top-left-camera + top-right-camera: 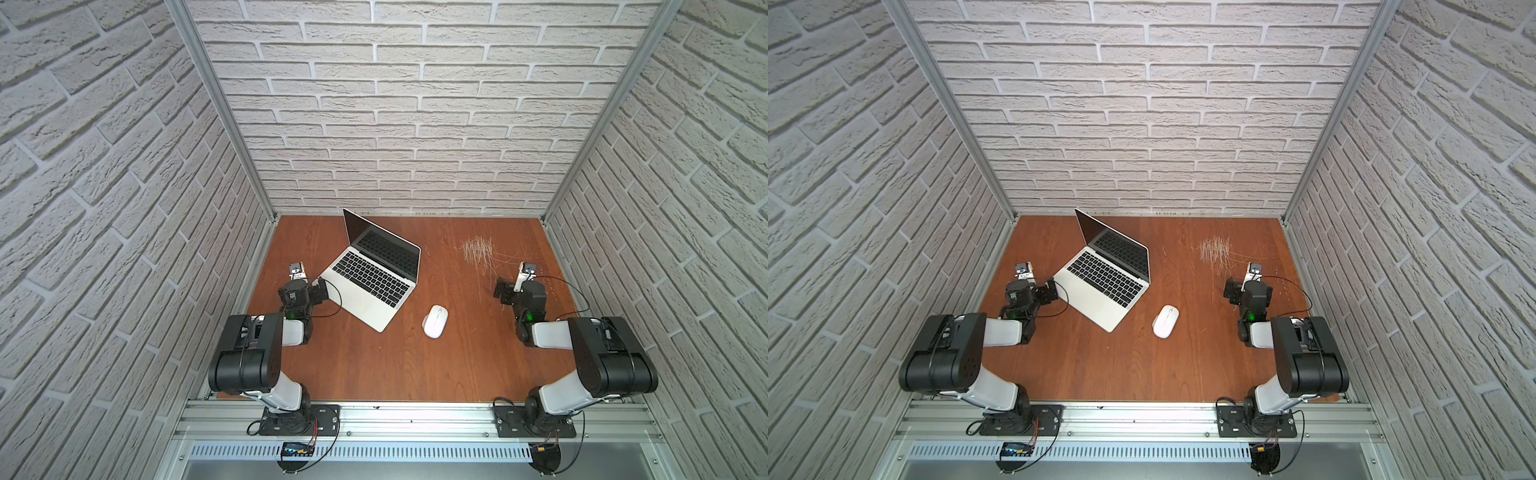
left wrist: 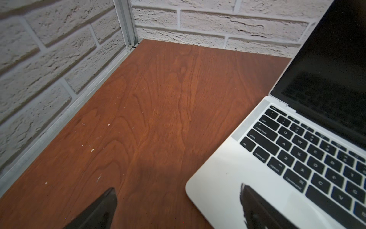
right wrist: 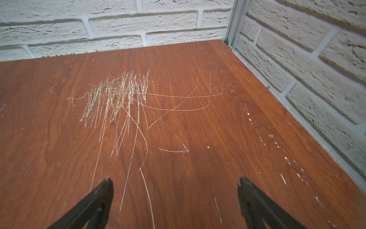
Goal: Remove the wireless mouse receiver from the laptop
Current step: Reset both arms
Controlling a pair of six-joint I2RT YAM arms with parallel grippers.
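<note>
We show the laptop (image 1: 374, 276) open on the wooden table (image 1: 374, 365), set at an angle left of centre with its dark screen raised, and the white mouse (image 1: 435, 321) lying near its front right corner. The left gripper (image 2: 177, 188) stands at the laptop's front left corner, jaws wide apart and holding nothing, one finger (image 2: 257, 208) seen over the palm rest. The right gripper (image 3: 175, 180), likewise spread and holding nothing, is well apart from the laptop, near a patch of pale scratches (image 3: 118, 95).
</note>
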